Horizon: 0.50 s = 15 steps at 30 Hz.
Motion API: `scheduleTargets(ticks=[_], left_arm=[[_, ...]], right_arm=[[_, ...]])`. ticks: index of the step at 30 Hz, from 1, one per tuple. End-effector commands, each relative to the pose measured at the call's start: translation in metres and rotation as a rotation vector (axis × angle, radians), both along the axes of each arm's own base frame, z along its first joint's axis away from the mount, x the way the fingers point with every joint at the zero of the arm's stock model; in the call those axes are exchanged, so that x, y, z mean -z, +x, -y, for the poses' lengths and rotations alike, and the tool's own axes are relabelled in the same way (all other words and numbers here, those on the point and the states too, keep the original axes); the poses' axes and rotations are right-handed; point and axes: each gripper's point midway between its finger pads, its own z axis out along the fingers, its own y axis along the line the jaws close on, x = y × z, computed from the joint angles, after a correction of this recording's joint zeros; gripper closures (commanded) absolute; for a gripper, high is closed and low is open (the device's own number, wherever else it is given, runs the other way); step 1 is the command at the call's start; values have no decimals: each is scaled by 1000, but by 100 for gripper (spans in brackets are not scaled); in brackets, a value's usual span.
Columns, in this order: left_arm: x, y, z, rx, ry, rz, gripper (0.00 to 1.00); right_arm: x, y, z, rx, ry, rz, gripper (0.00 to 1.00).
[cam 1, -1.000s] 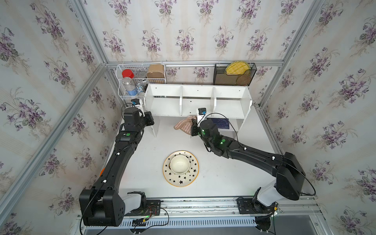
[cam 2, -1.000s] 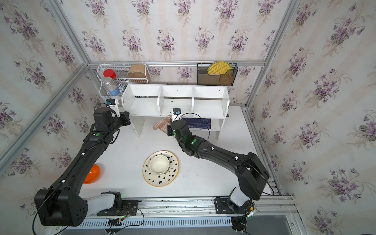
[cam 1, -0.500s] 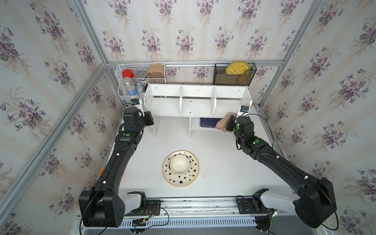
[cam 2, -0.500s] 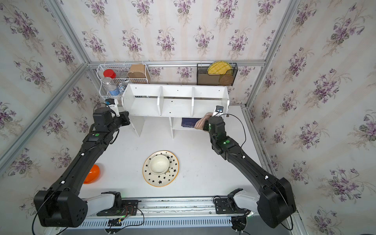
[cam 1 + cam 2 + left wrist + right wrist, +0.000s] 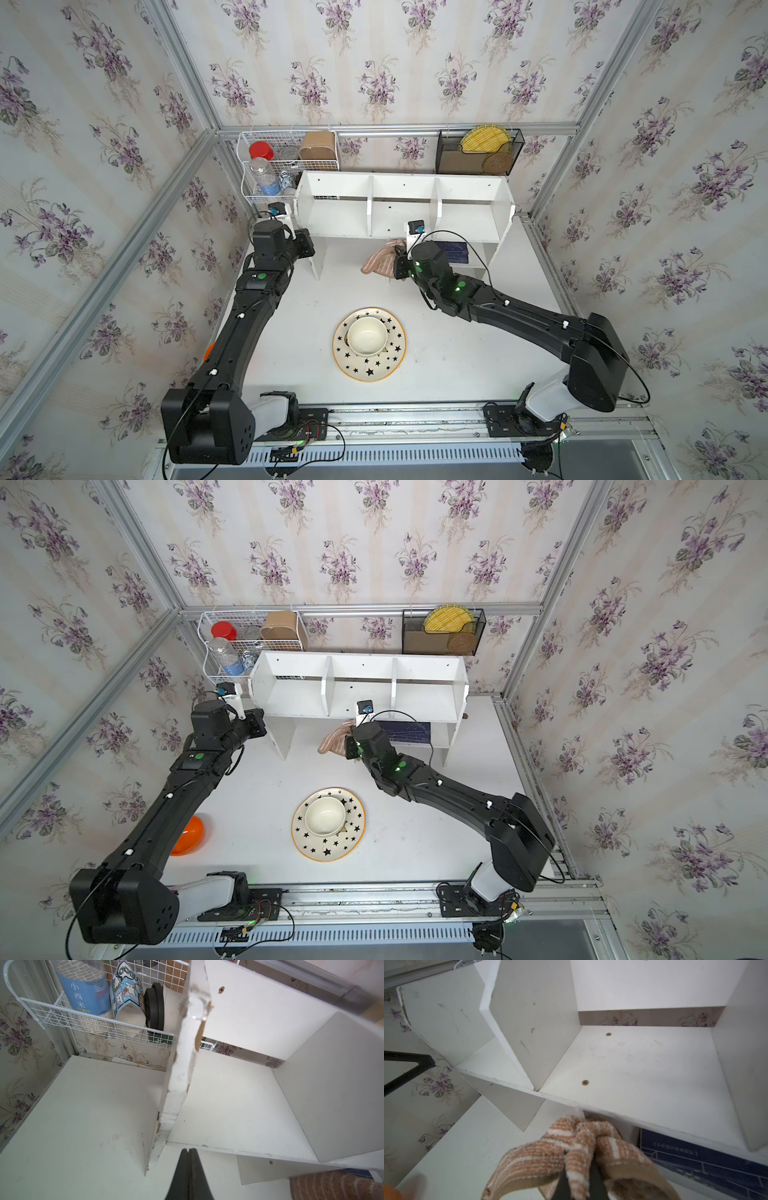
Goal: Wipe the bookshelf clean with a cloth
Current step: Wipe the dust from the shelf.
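Observation:
The white bookshelf (image 5: 403,208) (image 5: 357,688) stands at the back of the table, its three top compartments bare. My right gripper (image 5: 397,261) (image 5: 350,742) (image 5: 579,1159) is shut on the brown striped cloth (image 5: 379,262) (image 5: 332,739) (image 5: 566,1147). It holds the bunched cloth just under the front edge of the middle compartment's board (image 5: 643,1068). My left gripper (image 5: 309,248) (image 5: 259,725) (image 5: 188,1150) is shut on nothing, its tips at the bookshelf's front left corner (image 5: 162,1142), by the left leg. The cloth (image 5: 332,1186) also shows in the left wrist view.
A dark blue book (image 5: 451,253) (image 5: 695,1157) lies on the small lower shelf, right of the cloth. A starred plate (image 5: 365,372) with a bowl (image 5: 368,336) sits mid-table. An orange object (image 5: 189,835) lies by the left arm. A wire basket (image 5: 286,166) and a black mesh organizer (image 5: 478,151) hang behind.
The right arm swung the cloth along the shelf's front to the right end, then back to the middle. The left arm has stayed still.

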Motion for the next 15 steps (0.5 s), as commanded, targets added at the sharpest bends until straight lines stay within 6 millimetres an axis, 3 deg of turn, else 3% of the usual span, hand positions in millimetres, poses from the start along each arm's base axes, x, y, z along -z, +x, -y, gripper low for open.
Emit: scheduleTargets(ticks=[1,10,15], left_arm=[[-8,2,1,11,13,38,100],[-7,2,1,14,14,37,100],[-6,2,1,14,25,36,100]], right_arm=[[-7,15,32,118,25,8,100],[-14,24,215,454,54,-9,100],[-4,17,280,589,23,-28,100]])
